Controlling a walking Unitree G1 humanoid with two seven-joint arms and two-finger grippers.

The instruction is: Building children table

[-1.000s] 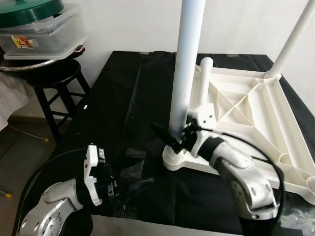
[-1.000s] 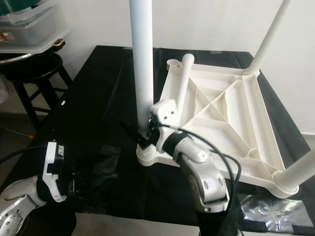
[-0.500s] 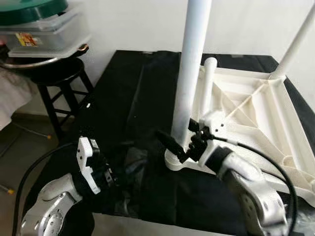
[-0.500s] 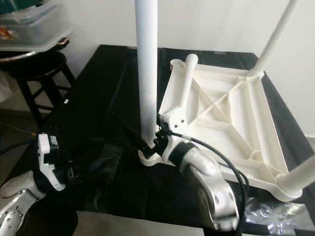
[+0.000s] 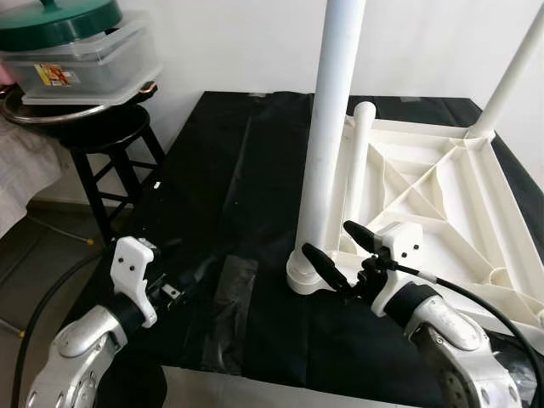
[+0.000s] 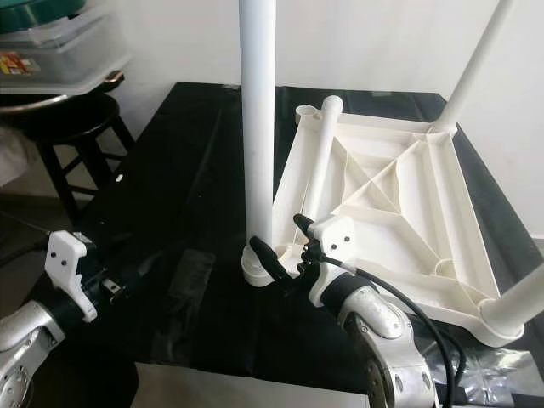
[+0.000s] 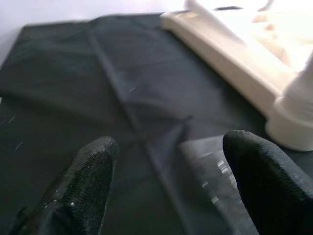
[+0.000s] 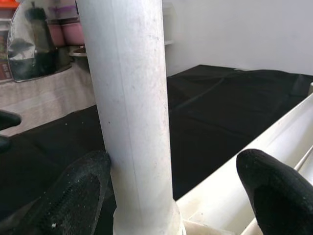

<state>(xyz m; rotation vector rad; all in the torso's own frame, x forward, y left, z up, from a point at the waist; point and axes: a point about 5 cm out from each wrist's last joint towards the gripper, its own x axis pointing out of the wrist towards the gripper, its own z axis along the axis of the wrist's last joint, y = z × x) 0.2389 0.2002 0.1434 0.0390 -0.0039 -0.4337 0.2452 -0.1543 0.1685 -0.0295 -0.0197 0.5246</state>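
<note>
Tabletop, white and upside down, lies on the black-covered surface in the centre-right of the frame, ribs up, with legs standing in its corners. The right claw sits at centre, low in the frame, its two black fingers spread wide and holding nothing; one fingertip looks to be touching or just beside the near leg, the other well off to its far side. That leg rises straight ahead of the claw, its long axis upright, seated in the socket at the tabletop's near corner. A loose leg lies slanted just behind it, resting along the tabletop's rim. Another leg stands at the far corner, upper right. The right arm is clearly the nearer one to the near leg, so closing or pressing on it would probably fall to that side. The left claw, lower left, hovers wide and empty over the cloth, well apart from the socket. On a stool at upper left rests a clear plastic box; its contents cannot be made out, and a green lid lies on top.
</note>
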